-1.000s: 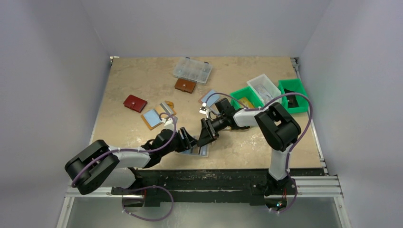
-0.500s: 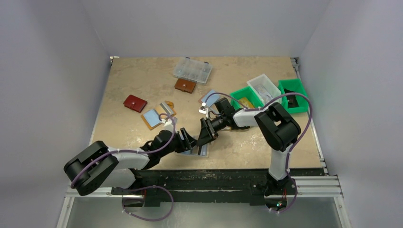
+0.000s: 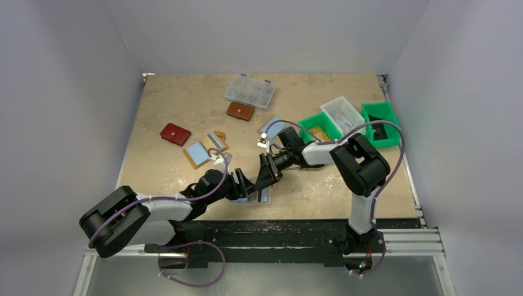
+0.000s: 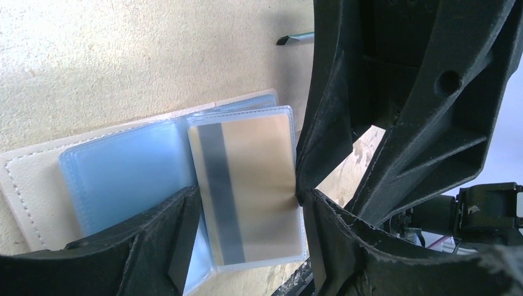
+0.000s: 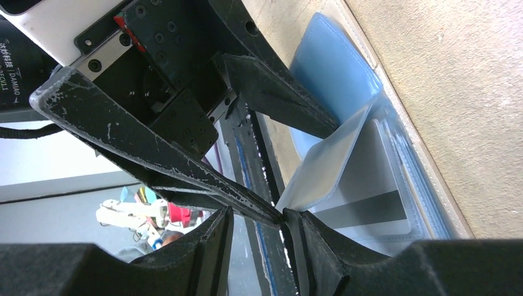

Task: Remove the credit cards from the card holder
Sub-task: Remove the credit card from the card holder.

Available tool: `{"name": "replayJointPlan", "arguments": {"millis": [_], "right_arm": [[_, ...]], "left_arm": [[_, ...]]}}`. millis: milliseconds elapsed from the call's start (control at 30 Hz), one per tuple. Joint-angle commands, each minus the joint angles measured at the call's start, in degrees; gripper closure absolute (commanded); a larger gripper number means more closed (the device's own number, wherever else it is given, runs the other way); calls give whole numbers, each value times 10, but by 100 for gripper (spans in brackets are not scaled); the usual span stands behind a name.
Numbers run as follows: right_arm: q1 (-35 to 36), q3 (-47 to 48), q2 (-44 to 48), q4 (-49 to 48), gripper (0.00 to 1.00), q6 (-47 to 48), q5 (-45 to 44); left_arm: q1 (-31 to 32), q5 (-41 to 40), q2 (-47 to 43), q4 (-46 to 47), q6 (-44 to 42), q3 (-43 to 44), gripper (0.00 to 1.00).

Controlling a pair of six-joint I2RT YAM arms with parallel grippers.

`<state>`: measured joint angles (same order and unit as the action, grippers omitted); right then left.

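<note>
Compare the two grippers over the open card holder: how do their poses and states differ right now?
The left gripper has its jaws wide apart, straddling the sleeve holding a gold card, gripping nothing. The right gripper is partly open, its fingers at the edge of a clear plastic sleeve and lifting it. Both work over the same card holder near the table's front edge.

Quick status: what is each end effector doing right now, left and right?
Left end effector: open, fingers straddling the gold card in the card holder.
Right end effector: partly open, fingers at the edge of a clear sleeve.
</note>
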<state>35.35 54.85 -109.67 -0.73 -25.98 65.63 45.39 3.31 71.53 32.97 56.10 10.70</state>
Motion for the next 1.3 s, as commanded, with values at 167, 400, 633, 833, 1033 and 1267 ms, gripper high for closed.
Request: {"name": "replayJointPlan", "arguments": {"millis": [167,400,633,833,1033,1267], "right_arm": [[2,9,1,-21,53,-5,2],[2,9,1,-22,53,-6,1],[2,10,1,-22,52,-7,5],[2,10,0,-22,51,-7,9],[2,13,1,-22,50,-6,12],[-1,21,3,-4,44,12,7]], "left_arm": [[2,60,34,38,-18,-2,35],[2,71,32,34,-27,-2,35],[2,72,44,25,-28,2,36],[-1,74,50,21,-30,2,47],[-7,77,45,14,-34,1,56],[-21,77,19,0,-35,-13,62]]}}
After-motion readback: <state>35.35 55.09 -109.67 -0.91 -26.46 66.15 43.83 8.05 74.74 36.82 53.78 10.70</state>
